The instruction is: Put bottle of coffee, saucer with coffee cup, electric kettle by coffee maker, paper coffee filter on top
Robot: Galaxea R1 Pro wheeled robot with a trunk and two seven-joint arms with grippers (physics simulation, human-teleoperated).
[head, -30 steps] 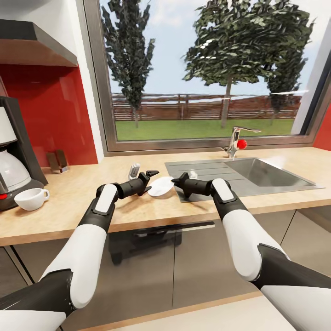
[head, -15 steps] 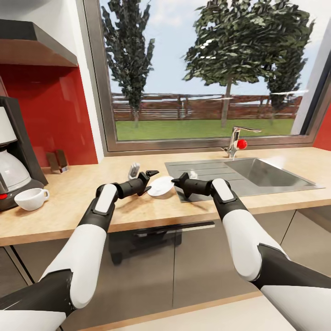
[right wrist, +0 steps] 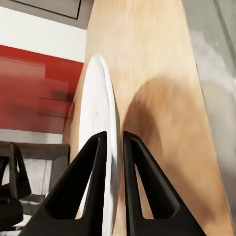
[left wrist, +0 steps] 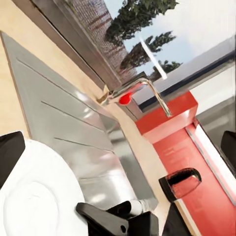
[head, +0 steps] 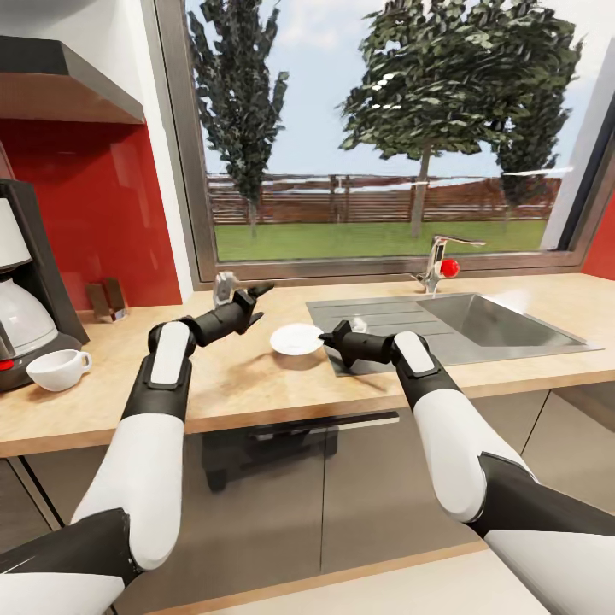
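Observation:
The white saucer (head: 295, 339) is at the counter's middle, just left of the sink, with a shadow under it. My right gripper (head: 325, 336) is shut on its right rim; in the right wrist view the rim of the saucer (right wrist: 96, 123) sits between the two fingers of that gripper (right wrist: 113, 135). My left gripper (head: 258, 304) hangs open and empty above the kitchen countertop (head: 256, 384), up and left of the saucer. At far left the coffee cup (head: 58, 369) stands on the counter in front of the coffee maker (head: 24, 320). The left wrist view looks over the saucer (left wrist: 39, 196).
A steel sink (head: 487, 325) with drainboard and a faucet (head: 440, 260) with a red knob lie to the right. One small brown box stands by the red backsplash. A large window runs behind the counter, and a hood hangs at upper left.
My left arm has drawn away from the saucer, up and to the left. The saucer stays in my right gripper and now lies flatter.

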